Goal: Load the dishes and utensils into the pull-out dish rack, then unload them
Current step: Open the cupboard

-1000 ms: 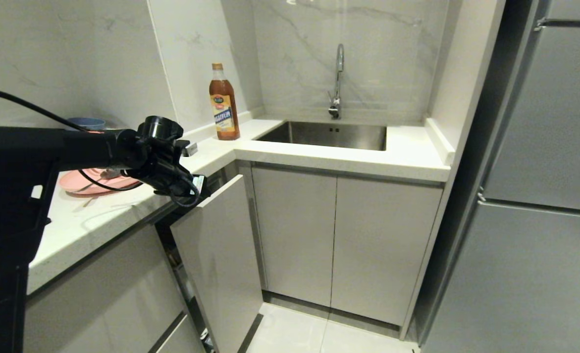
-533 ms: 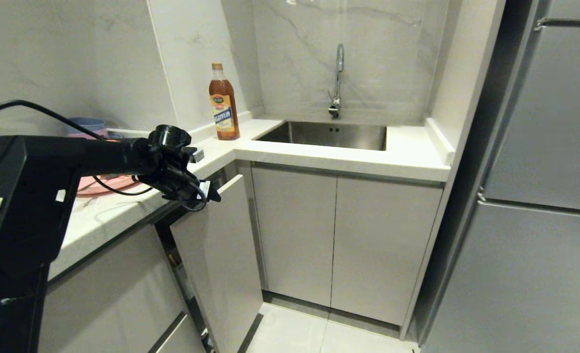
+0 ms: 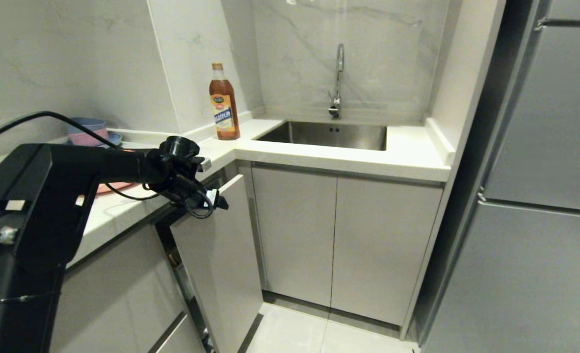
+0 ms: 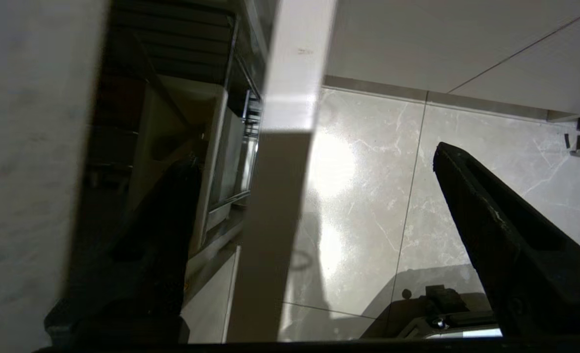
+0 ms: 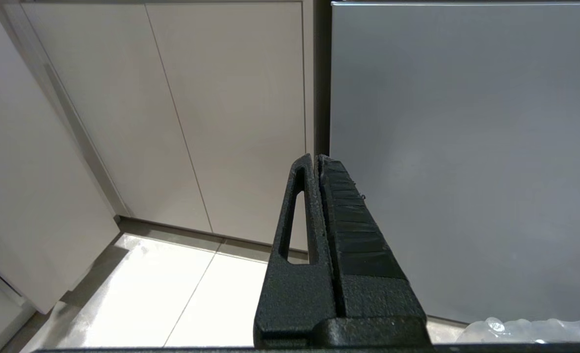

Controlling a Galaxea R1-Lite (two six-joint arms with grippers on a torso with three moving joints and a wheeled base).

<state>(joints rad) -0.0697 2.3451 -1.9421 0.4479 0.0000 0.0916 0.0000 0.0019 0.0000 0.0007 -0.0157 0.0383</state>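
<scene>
Your left hand [image 4: 309, 196] is spread astride the tall pale-grey front panel [image 3: 221, 255]; it's stiff, smooth, likely slippery, so grip the top edge firmly.

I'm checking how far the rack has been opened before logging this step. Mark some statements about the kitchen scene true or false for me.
1. The pull-out dish rack is partly pulled out from under the counter. True.
2. The left gripper is shut. False: its fingers stand wide apart, straddling the top edge of the rack's front panel.
3. The pink plate sits in the rack. False: it lies on the counter.
4. The right gripper is shut and holds nothing. True.
5. A bottle stands inside the sink. False: it stands on the counter beside it.
</scene>
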